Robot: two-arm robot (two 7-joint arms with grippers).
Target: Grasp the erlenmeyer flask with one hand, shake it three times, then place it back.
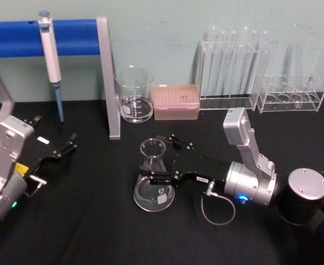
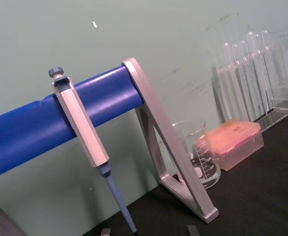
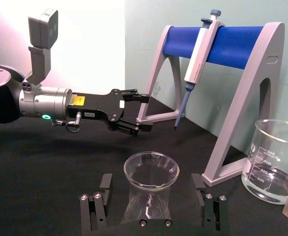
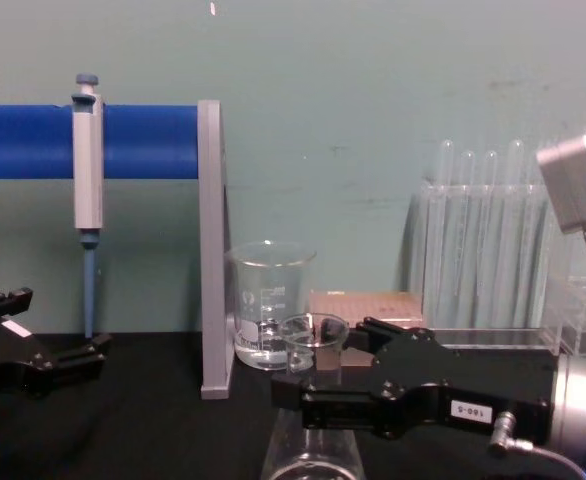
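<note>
Pinching nothing yet: fingers point(image 3: 96, 212) of the right gripper point(image 1: 154, 157) spread either side of the flask point(image 1: 152, 194) neck. Upright on the table point(image 1: 84, 221), near centre, in front of the beaker point(image 1: 133, 95). Judged barely begun: grasp, three shakes and return all left. Idle at the left, left gripper point(image 1: 67, 144), fingers apart. Clear gaps beside the neck from the right wrist; from the head, near finger seemingly against the glass.

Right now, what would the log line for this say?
erlenmeyer flask: upright on table | right gripper: open around its neck | left gripper: open, idle at left
</note>
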